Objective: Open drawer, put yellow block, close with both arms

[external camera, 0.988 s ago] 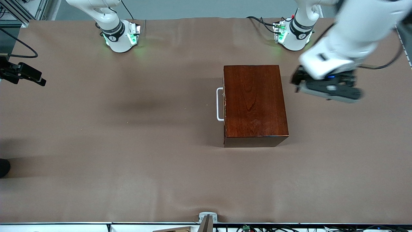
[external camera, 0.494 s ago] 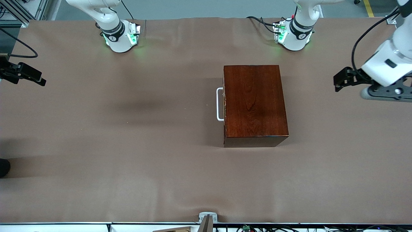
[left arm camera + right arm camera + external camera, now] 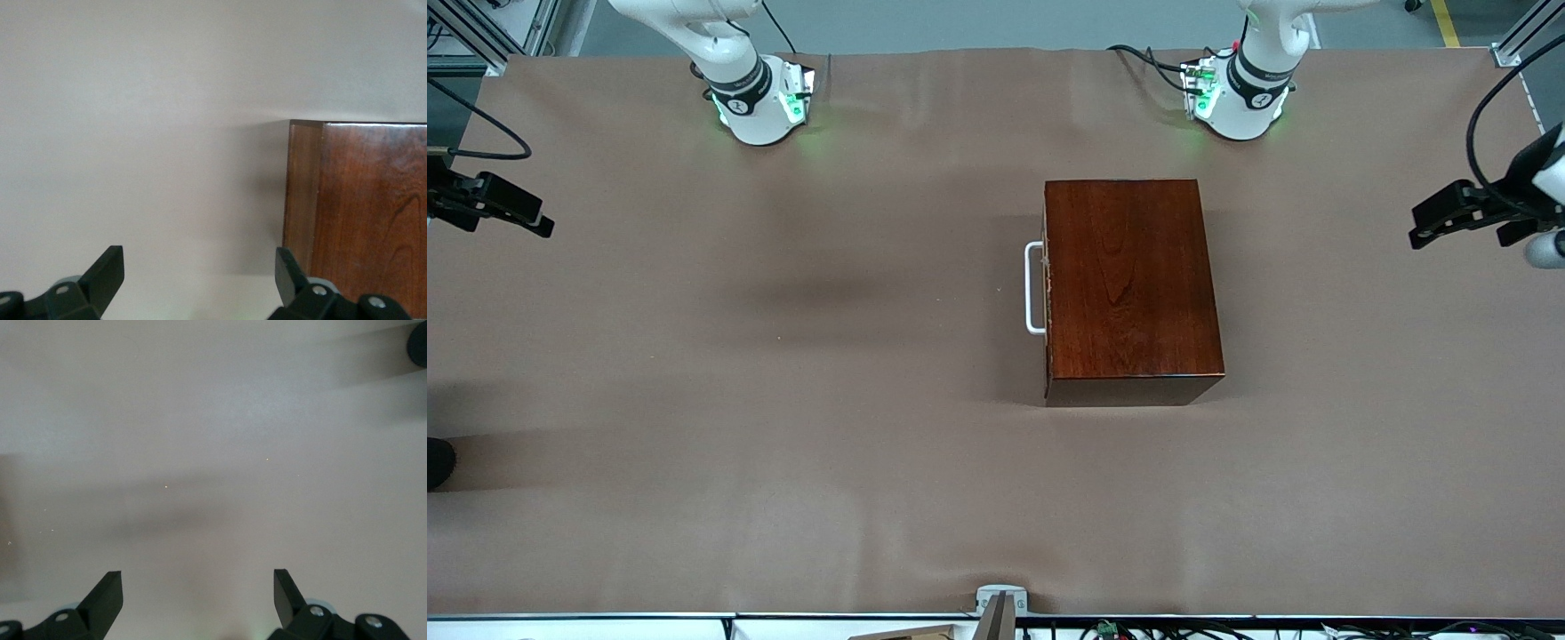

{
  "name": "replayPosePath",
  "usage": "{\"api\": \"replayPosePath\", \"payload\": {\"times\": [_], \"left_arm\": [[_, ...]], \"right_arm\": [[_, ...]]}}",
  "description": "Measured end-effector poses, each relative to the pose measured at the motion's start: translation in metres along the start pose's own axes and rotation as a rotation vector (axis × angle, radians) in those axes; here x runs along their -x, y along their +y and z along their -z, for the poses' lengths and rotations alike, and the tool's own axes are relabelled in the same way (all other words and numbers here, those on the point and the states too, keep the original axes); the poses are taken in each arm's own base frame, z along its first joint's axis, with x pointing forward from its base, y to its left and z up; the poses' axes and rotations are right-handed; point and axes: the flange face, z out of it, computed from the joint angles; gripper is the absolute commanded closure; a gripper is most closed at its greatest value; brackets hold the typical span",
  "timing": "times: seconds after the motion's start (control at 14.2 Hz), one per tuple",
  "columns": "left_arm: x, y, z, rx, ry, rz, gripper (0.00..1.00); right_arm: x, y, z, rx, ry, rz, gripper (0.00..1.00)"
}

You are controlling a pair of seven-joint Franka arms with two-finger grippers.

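The drawer (image 3: pixel 1047 286) is shut, its front flush with the glossy dark red-brown box (image 3: pixel 1129 289) that holds it. The box stands flat on the table, nearer the left arm's end, long sides running toward the front camera. The white U-shaped handle (image 3: pixel 1033 288) sticks out from the drawer front, which faces the right arm's end of the table. The yellow block cannot be seen in any view.
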Motion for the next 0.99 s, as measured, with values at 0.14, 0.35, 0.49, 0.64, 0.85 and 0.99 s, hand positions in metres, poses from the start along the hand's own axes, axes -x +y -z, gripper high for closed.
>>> {"api": "replayPosePath", "payload": {"times": [0.14, 0.35, 0.49, 0.64, 0.85, 0.99], "left_arm": [[0.010, 0.001, -0.003, -0.001, 0.010, -0.002, 0.00], [0.019, 0.006, -0.004, 0.007, 0.012, -0.015, 0.00], [0.019, 0.004, -0.004, 0.008, 0.014, -0.013, 0.00], [0.019, 0.002, -0.006, 0.011, 0.013, -0.008, 0.00], [0.018, 0.002, -0.008, 0.012, 0.012, -0.009, 0.00], [0.018, 0.003, -0.008, 0.012, 0.013, -0.009, 0.00]], "right_arm": [[0.000, 0.000, 0.000, 0.000, 0.000, 0.000, 0.00], [0.000, 0.000, 0.000, 0.000, 0.000, -0.001, 0.00], [0.000, 0.001, 0.000, 0.000, 0.000, -0.001, 0.00], [0.000, 0.001, 0.000, 0.000, 0.000, -0.001, 0.00], [0.000, 0.001, 0.000, 0.000, 0.000, -0.001, 0.00], [0.000, 0.001, 0.000, 0.000, 0.000, -0.001, 0.00]]}}
